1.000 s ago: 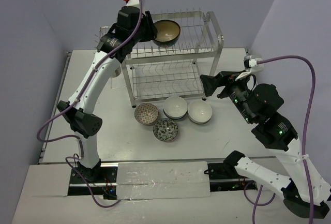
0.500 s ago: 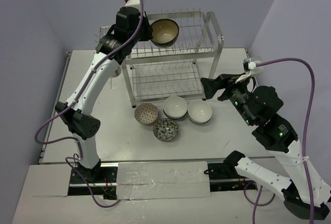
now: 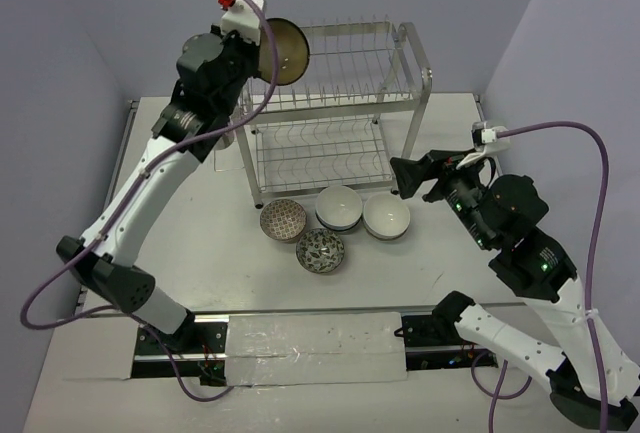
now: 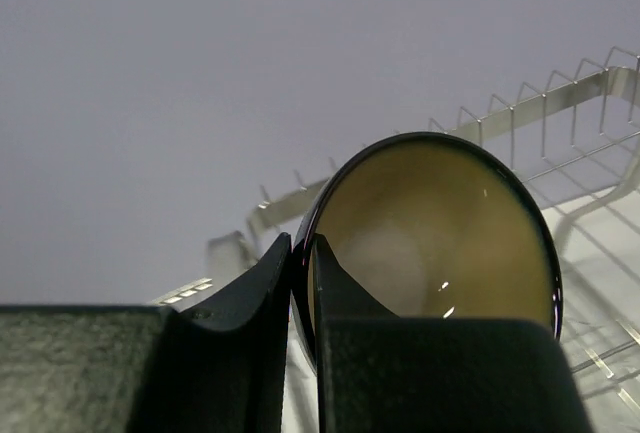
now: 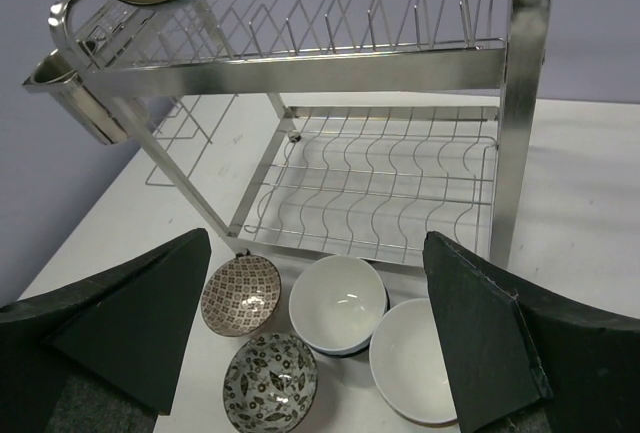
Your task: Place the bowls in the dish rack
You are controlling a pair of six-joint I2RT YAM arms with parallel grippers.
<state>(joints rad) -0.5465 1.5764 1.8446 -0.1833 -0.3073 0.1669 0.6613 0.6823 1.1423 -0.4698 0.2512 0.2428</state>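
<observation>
My left gripper (image 3: 262,46) is shut on the rim of the teal bowl (image 3: 286,51) with the brown inside. It holds the bowl on edge over the left end of the dish rack's (image 3: 416,83) upper tier. In the left wrist view the fingertips (image 4: 278,253) pinch the dark rim of that bowl (image 4: 440,223), with rack prongs (image 4: 600,88) behind. On the table in front of the rack lie a red patterned bowl (image 5: 240,295), two white bowls (image 5: 340,303) (image 5: 415,358) and a dark leaf-patterned bowl (image 5: 270,381). My right gripper (image 5: 318,243) hovers open above them, holding nothing.
A steel cup-shaped side basket (image 5: 75,103) hangs at the rack's left end. The lower tier (image 5: 390,178) of wavy wires holds nothing. The four bowls (image 3: 321,250) sit close together just ahead of the rack's front feet. Purple walls stand behind and to both sides.
My left arm has swung left and up with the teal bowl, tipping it from mouth-up to on edge. The right arm has barely moved.
</observation>
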